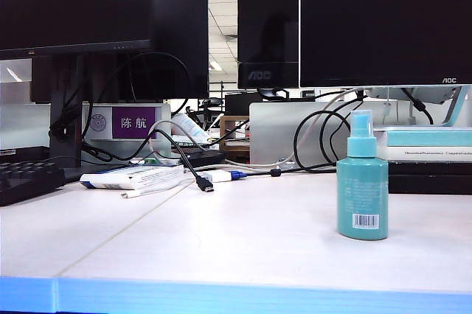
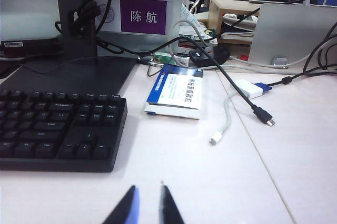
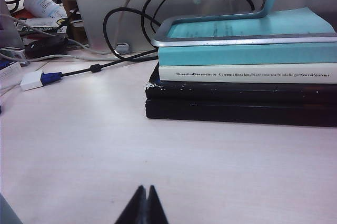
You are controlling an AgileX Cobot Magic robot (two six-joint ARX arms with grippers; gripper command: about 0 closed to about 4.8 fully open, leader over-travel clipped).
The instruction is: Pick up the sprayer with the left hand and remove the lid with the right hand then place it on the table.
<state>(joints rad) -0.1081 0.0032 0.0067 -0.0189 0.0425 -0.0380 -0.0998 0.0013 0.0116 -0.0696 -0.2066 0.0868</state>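
White laminate forms the desk [image 1: 243, 240], bounded at the front by a light blue edge and crossed by a thin seam line running diagonally from the front left toward the rear; the broad area from the seam to the sprayer [image 1: 362, 181] carries nothing, and open surface surrounds the bottle on its front, left and right sides. Behind it, well apart, lies a stack of books [image 3: 247, 71] with a monitor foot on top; loose cables [image 1: 184, 159] and a blue-and-white box [image 2: 176, 91] occupy the rear centre; a black keyboard [image 2: 58, 129] fills the left side.

Sprayer: upright teal cylinder standing on the right half of the desk near the front edge; white barcode label low on its side; lighter teal nozzle under a clear lid [image 1: 361, 124], which is seated on top.

Left gripper [image 2: 147, 208]: held well above the desk, pointing level, fingers slightly parted, nothing between them. Right gripper [image 3: 144, 207]: held well above the desk, pointing level toward the book stack, fingertips pressed together, empty. Neither gripper appears in the exterior view.
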